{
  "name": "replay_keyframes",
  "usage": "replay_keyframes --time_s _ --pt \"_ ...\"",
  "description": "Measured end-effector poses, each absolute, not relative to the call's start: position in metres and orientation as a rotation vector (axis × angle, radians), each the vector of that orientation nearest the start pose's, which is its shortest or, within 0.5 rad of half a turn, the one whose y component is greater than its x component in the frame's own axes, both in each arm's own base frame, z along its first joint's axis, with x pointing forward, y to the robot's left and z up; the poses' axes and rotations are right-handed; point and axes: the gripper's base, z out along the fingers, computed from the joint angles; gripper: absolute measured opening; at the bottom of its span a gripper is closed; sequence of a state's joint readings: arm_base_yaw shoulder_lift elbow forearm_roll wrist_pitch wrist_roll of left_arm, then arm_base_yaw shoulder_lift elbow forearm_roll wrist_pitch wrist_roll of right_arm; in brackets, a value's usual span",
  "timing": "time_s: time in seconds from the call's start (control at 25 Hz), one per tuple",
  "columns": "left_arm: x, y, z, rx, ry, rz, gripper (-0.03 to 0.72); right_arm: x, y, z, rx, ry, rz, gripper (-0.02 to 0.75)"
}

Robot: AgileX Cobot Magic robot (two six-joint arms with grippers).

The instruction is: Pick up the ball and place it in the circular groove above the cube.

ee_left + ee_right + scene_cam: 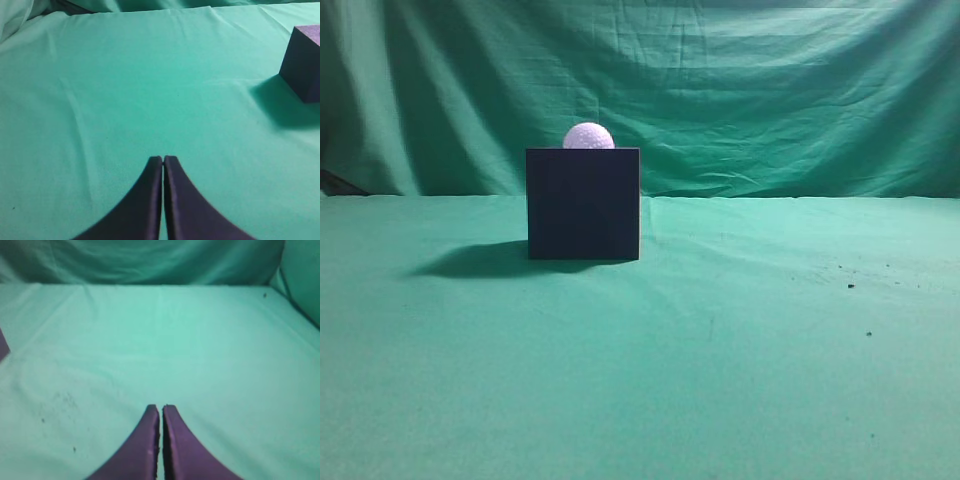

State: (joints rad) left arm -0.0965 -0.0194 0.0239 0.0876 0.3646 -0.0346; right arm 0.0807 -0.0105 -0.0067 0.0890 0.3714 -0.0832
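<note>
The black cube [583, 203] stands on the green cloth left of centre in the exterior view. The small white dimpled ball [588, 137] rests on top of the cube, its lower part sunk below the top edge. Neither gripper shows in the exterior view. In the left wrist view my left gripper [163, 159] is shut and empty over bare cloth, with the cube [303, 60] far off at the right edge. In the right wrist view my right gripper [160, 408] is shut and empty; a dark sliver of the cube [2, 345] shows at the left edge.
A green cloth [740, 330] covers the table and a green curtain [770, 90] hangs behind it. A few dark specks [850, 286] lie on the cloth at the right. The cube casts a shadow [470, 262] to its left.
</note>
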Motion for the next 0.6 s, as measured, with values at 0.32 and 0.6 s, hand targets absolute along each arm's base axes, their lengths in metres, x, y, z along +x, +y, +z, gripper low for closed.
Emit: replay_keyframes --time_s 0.32,0.6 --pt "0.0524 -0.0022 0.1735 0.111 1.848 -0.005 0.000 0.0521 0.0067 0.1708 -0.083 1.876 0.081 0.000" --pt "0.0524 -0.0022 0.1735 0.111 1.848 -0.005 0.000 0.0521 0.0067 0.1708 -0.082 1.876 0.083 0.000"
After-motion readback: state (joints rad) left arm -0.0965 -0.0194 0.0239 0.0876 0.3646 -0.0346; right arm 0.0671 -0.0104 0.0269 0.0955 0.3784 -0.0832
